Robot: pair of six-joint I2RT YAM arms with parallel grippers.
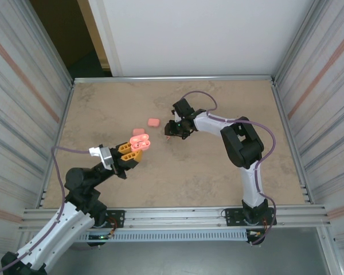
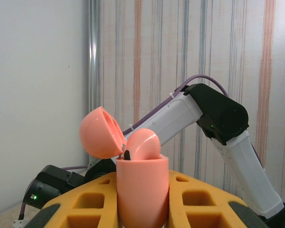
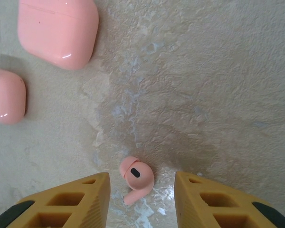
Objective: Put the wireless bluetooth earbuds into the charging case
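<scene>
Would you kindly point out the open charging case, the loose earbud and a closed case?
open charging case (image 2: 141, 192): left wrist view, body front.
loose earbud (image 3: 141, 178): right wrist view, rounded head.
closed case (image 3: 57, 28): right wrist view, top face.

Three pink charging cases (image 1: 153, 122) (image 1: 139, 132) (image 1: 140, 141): two closed, one open. Two earbuds (image 3: 137, 175) (image 2: 143, 144): one loose, one in the open case.

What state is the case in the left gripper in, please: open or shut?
Open: the case has its lid swung back, and an earbud sticks out of it.
</scene>
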